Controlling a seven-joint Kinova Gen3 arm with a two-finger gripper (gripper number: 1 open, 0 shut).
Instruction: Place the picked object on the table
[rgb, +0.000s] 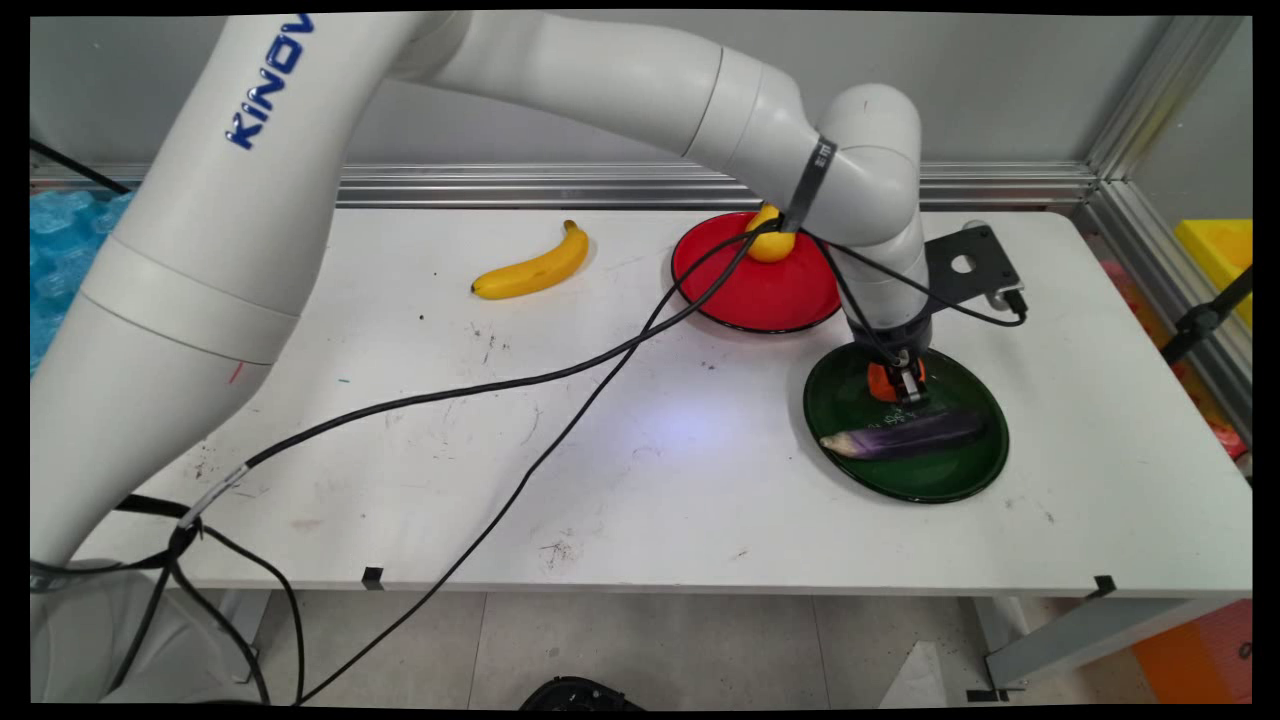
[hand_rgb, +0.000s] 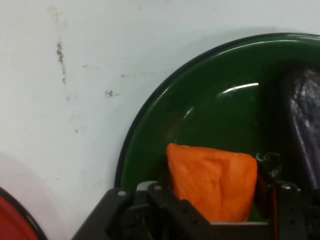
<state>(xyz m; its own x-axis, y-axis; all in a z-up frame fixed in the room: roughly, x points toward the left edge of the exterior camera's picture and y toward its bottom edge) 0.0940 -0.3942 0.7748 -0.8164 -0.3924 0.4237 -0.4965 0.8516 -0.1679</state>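
An orange piece (hand_rgb: 212, 185), blunt and wedge-like, sits between the jaws of the gripper (rgb: 903, 385), low over the far-left part of the green plate (rgb: 960, 480). The jaws look clenched on it: in the hand view the black linkage flanks it closely on both sides, though the contact itself is hidden. It looks light, and its matte, slightly dimpled skin suggests a soft or plastic toy food that should not slip; the broad flat sides, where the jaws stand, seem the natural place to hold it.

Just beside it on the same plate lies an eggplant (rgb: 905, 437), lengthwise across the middle. Behind, a red plate (rgb: 760, 300) carries a yellow fruit (rgb: 768, 245), and a banana (rgb: 533, 268) lies well apart on the counter (rgb: 650, 450).

The hand view gives the orange piece's shape and surface, which the main view reduces to a speck behind the gripper. The main view alone shows the banana, the yellow fruit and the whole eggplant.
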